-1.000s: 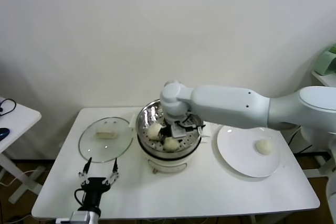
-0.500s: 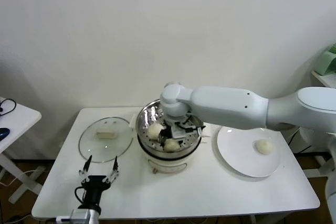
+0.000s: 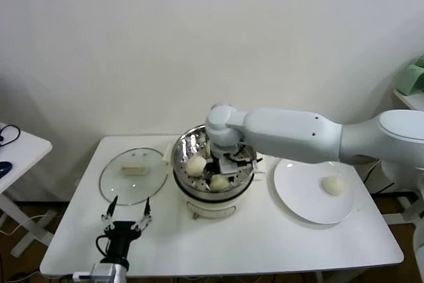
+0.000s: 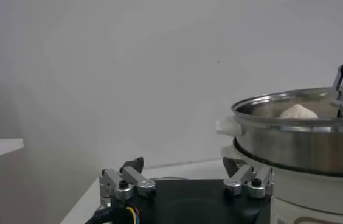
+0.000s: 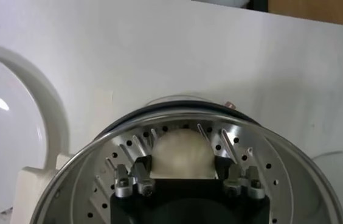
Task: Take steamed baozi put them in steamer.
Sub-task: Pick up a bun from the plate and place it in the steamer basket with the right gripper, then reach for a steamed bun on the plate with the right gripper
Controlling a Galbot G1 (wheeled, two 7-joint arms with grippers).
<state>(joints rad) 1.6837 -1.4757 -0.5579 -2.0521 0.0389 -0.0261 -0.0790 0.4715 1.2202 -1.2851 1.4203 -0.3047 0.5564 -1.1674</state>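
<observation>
The steamer point(image 3: 199, 200) is a shiny steel pot with a perforated tray on a cream base, mid-table. My right gripper point(image 5: 182, 163) reaches down into it. Its fingers point(image 5: 142, 165) are open on both sides of a creamy-white baozi point(image 5: 182, 149) that rests on the tray near the front rim point(image 3: 217, 181). A second baozi point(image 3: 195, 164) lies on the tray's left side. Another baozi point(image 3: 332, 185) sits on the white plate point(image 3: 298, 197) to the right. My left gripper point(image 3: 124, 219) is parked open at the table's front left, holding nothing.
A round glass lid point(image 3: 116, 187) with a pale rectangular handle point(image 3: 132, 170) lies flat left of the steamer. In the left wrist view the steamer's rim point(image 4: 299, 131) stands close beside my left gripper point(image 4: 187, 176). A small side table point(image 3: 16, 147) is at far left.
My right wrist has shifted slightly to the right inside the steamer, and the bun between its fingers stays low on the tray. My left arm has barely moved.
</observation>
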